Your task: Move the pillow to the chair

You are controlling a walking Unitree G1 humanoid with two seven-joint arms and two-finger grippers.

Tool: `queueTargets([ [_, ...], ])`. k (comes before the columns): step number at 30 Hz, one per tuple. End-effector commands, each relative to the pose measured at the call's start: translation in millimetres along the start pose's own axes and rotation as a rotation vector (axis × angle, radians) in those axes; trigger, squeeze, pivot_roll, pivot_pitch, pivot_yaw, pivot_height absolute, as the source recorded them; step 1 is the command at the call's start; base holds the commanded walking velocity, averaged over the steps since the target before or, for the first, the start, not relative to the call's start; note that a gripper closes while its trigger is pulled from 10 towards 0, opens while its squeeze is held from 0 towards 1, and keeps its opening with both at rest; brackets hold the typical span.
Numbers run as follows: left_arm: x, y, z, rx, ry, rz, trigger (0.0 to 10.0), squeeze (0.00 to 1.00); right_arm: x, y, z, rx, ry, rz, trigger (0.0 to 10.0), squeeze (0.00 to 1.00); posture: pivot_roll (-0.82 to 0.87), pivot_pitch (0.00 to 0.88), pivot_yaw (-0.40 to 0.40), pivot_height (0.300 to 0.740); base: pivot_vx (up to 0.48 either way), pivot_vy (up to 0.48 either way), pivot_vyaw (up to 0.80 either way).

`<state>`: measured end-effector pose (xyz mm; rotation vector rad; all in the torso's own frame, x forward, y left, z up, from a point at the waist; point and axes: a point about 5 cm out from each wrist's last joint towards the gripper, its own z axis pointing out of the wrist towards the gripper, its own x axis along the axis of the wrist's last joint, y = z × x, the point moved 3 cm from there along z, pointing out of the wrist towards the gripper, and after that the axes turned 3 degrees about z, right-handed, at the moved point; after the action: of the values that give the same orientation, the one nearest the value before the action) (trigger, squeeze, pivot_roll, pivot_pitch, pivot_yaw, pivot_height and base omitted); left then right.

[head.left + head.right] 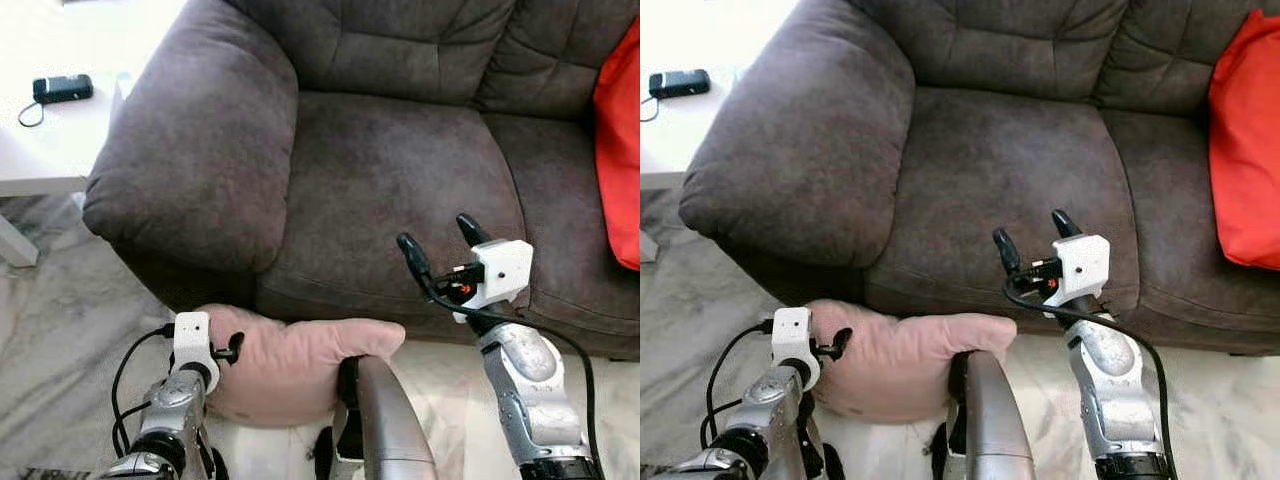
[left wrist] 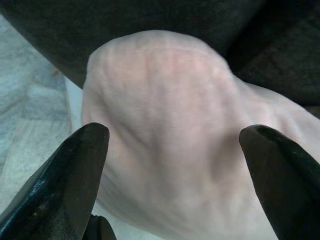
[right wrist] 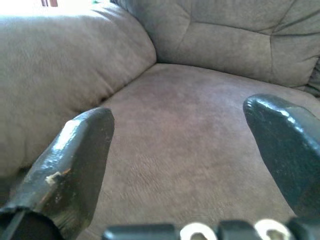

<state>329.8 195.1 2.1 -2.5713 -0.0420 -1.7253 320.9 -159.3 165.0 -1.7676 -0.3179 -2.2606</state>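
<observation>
A: Looking down from the head: pink pillow (image 1: 290,365) lying on the pale floor (image 1: 60,300) at the lower middle of the frame, pressing against the front of the grey-brown sofa (image 1: 390,170). Showing too a red cushion (image 1: 622,140) at the right edge, and a white bench (image 1: 50,140) at the upper left carrying a small black device (image 1: 62,88).

B: And from the wrists?

A: Left wrist view closing in on the pillow's wrinkled pink cloth, with the sofa's dark base behind it. Right wrist view taking in the sofa's seat and armrest.

B: Placing the pillow against the fingers?

A: Left gripper (image 2: 175,175) sitting at the lower left of the head view, at the pillow's left end; fingers (image 2: 65,175) spreading wide, one to each side of the pillow's bulge, not pinching it. Cannot tell whether touching the cloth.

B: And the other arm?

A: Right gripper (image 1: 440,240) hovering over the front edge of the seat cushion, right of centre, fingers apart and holding nothing, well above and to the right of the pillow.
</observation>
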Motion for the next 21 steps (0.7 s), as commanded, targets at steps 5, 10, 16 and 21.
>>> queueTargets([
  [5,2.5,-9.2,-1.3,0.044,0.028,-0.022,10.0,0.00,8.1,0.4,3.3,-0.019,0.014,0.054,10.0,0.00,-0.08,0.316,-0.212,0.514,0.000,0.000,0.00],
  [10,6.8,-11.7,-1.6,0.042,0.054,-0.032,10.0,0.00,12.4,-4.5,0.8,-0.008,0.013,0.065,10.0,0.00,-0.08,0.338,-0.212,0.514,0.000,0.000,0.00],
  [16,3.5,-13.1,-1.1,0.024,0.029,-0.060,10.0,0.00,14.6,-2.8,-5.7,-0.013,-0.001,0.066,10.0,0.00,-0.11,0.350,-0.219,0.514,0.000,0.000,0.00],
  [21,4.4,-12.5,0.0,0.005,0.026,-0.060,10.0,0.00,17.4,0.1,-9.8,-0.018,-0.010,0.057,10.0,0.00,-0.12,0.352,-0.226,0.514,0.000,0.000,0.00],
])
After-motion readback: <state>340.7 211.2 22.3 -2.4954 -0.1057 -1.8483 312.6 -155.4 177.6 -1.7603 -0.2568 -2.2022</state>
